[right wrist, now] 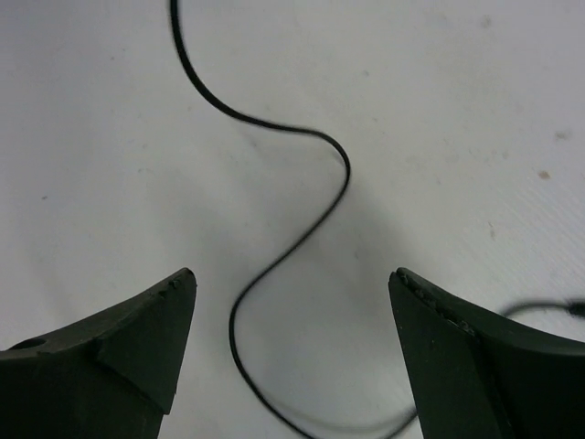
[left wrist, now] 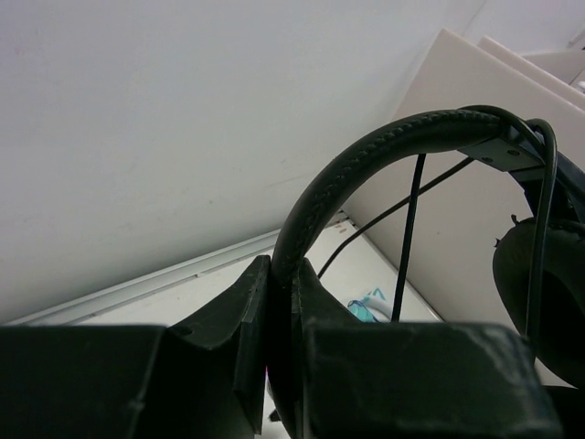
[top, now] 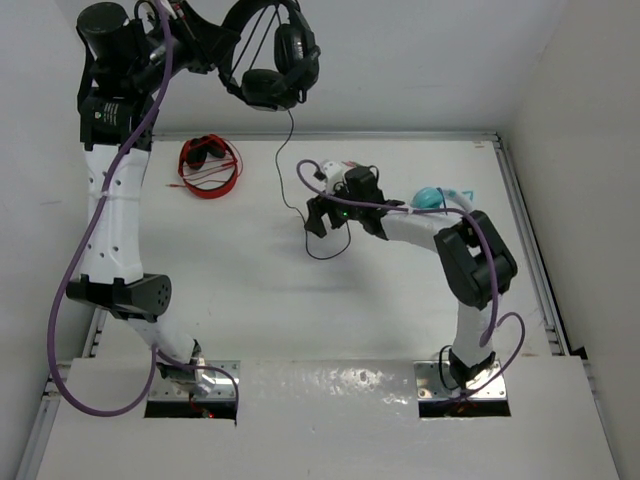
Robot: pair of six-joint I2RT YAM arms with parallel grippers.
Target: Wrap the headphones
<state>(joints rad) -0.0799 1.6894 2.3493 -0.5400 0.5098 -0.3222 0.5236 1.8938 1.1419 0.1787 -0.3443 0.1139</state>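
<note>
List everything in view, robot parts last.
black headphones: one, black, held up over the far side, headband in left jaws
cable: one, dark, hanging from them to the table, curving between right jaws
red headphones: one, red, on table, far left
light blue headphones: one, light blue, partly behind right arm
table: one, white
left arm: one, white and black, raised, jaws shut on headband
right arm: one, white and black, low over table, jaws open

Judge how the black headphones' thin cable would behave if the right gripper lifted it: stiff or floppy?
Probably floppy: the cable lies in loose S-curves below the open right gripper, so it should sag either side of a pinch. Likely light: it hangs slack from the headphones held up by the left gripper. Being thin, it may slip out.
</note>
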